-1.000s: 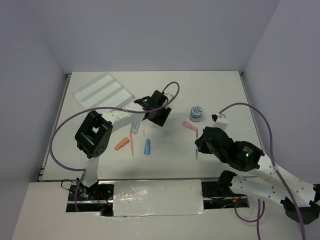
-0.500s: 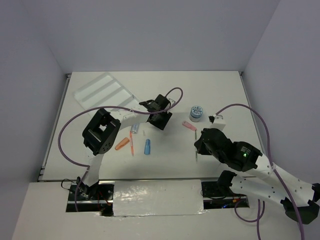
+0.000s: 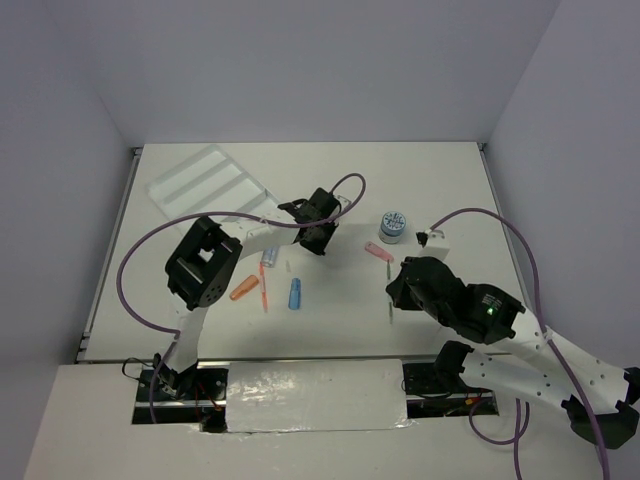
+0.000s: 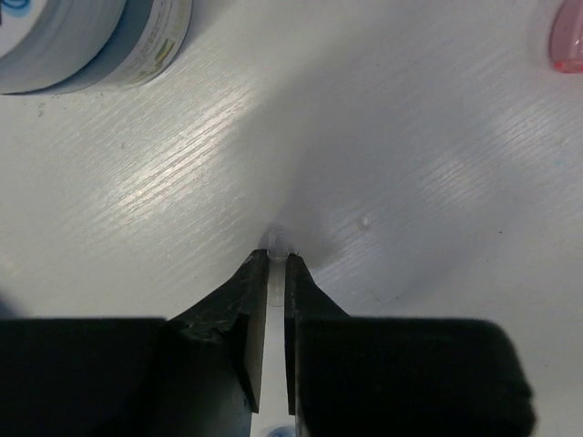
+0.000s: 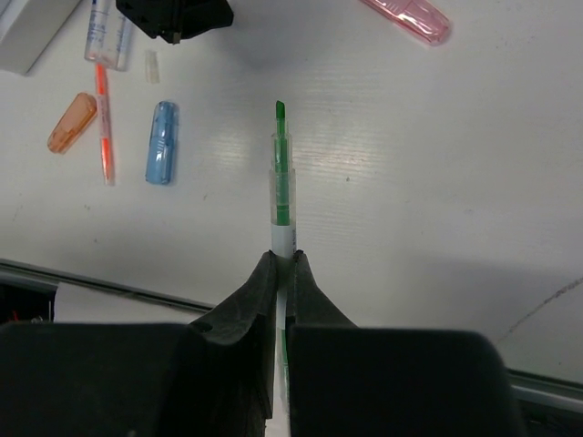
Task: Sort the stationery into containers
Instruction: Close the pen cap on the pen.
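White four-compartment plastic tray (image 3: 205,180) is placed at the white table's (image 3: 440,180) 10 o'clock. Round blue-white patterned pot (image 3: 393,226) is set toward 2 o'clock, pink plastic cap (image 3: 378,251) just at its 7 o'clock. Blue plastic cap (image 3: 295,293), thin orange pen (image 3: 263,288) and orange plastic cap (image 3: 243,289) are lined up toward 9 o'clock, blue-capped clear bottle (image 3: 269,256) at the pen's 12. Thin green pen (image 5: 281,196) is clamped in right gripper (image 5: 282,259), small clear tube (image 4: 276,241) in left gripper (image 4: 271,259).

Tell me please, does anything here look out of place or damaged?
Nothing looks damaged or spilled. The green pen held in the right claw has its tip bare, while the orange cap, blue cap and pink cap lie loose on the table. The white tray sits askew.
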Controlling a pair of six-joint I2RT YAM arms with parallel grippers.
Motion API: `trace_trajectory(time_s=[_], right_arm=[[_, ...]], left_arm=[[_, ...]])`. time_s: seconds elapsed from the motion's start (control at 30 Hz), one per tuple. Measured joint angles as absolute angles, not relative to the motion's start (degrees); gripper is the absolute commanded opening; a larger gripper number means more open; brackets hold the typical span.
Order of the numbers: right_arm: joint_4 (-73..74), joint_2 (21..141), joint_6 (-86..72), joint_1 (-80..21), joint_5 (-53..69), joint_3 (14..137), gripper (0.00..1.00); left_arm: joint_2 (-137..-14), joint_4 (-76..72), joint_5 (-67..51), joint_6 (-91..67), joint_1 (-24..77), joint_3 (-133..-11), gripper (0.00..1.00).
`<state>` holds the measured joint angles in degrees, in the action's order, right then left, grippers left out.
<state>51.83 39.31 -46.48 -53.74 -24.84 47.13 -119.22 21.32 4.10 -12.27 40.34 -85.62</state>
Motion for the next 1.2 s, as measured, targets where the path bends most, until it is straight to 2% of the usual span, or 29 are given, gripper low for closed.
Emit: trace_trajectory(time_s=[0.17, 0.27, 0.43, 0.57, 0.7, 0.83, 1.07, 1.2], right_arm=[[50.09, 38.57, -45.60, -53.74, -23.40, 45.67, 0.00], [47.51, 37.78, -44.80, -53.74, -21.78, 44.03, 0.00], [42.37, 37.43, -43.29, -53.74, -19.16, 40.97, 0.00], [37.32, 38.98, -41.36, -53.74, -16.71, 39.20, 0.00], [29.23, 40.69, -40.56, -53.74, -14.33, 35.81, 0.00], [20.64, 40.73, -40.62, -53.76, -11.27, 32.27, 0.00], [10.41, 42.04, -40.27, -54.22, -9.61, 33.26, 0.00], [7.03, 43.46, -39.24, -55.55, -8.64, 33.78, 0.00]], left_arm=[[-119.20, 20.95, 3.05, -12.51, 40.34, -85.60, 0.06], [-118.52, 20.53, 2.85, -14.02, 40.34, -84.82, 0.04], [-112.79, 21.61, 2.04, -18.48, 40.45, -81.93, 0.05], [-102.65, 20.18, 1.78, -23.64, 40.49, -80.90, 0.06], [-90.52, 14.00, 0.78, -30.89, 40.51, -77.52, 0.08], [-80.93, 6.46, 0.30, -38.30, 41.10, -70.39, 0.13], [-72.42, 0.16, 1.78, -45.08, 44.82, -59.92, 0.16], [-68.38, -1.91, 2.66, -45.63, 45.65, -57.98, 0.17]])
